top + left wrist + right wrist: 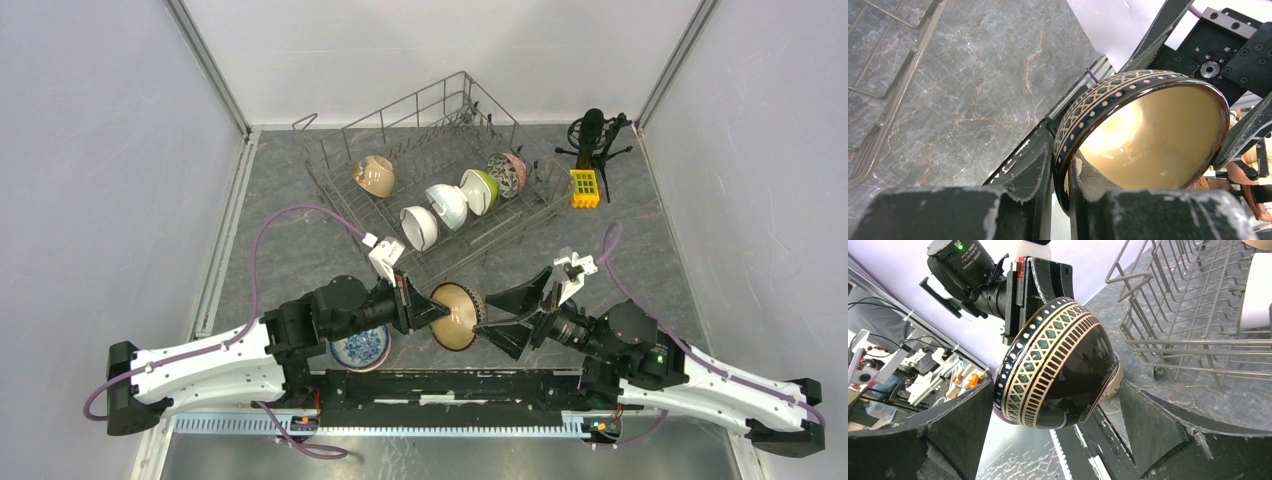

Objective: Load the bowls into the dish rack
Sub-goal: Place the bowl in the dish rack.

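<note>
A dark brown bowl point(458, 315) with a tan inside and a patterned band hangs on its side above the table's near edge. My left gripper point(432, 312) is shut on its rim point(1060, 165), one finger inside and one outside. My right gripper point(490, 317) stands wide open, its fingers on either side of the bowl's dark belly point(1058, 365) and apart from it. Behind them the dish rack point(330, 190) holds several bowls on edge: tan point(375, 176), white point(419, 227), lime green point(480, 190) and speckled point(508, 173). A blue-and-white bowl point(360, 348) lies under my left arm.
A black microphone on a tripod point(592, 135) and a yellow block point(584, 187) stand to the right of the rack. The arms' black mounting rail point(450, 385) runs along the near edge. The rack's front corner point(1188, 342) is close to my left gripper.
</note>
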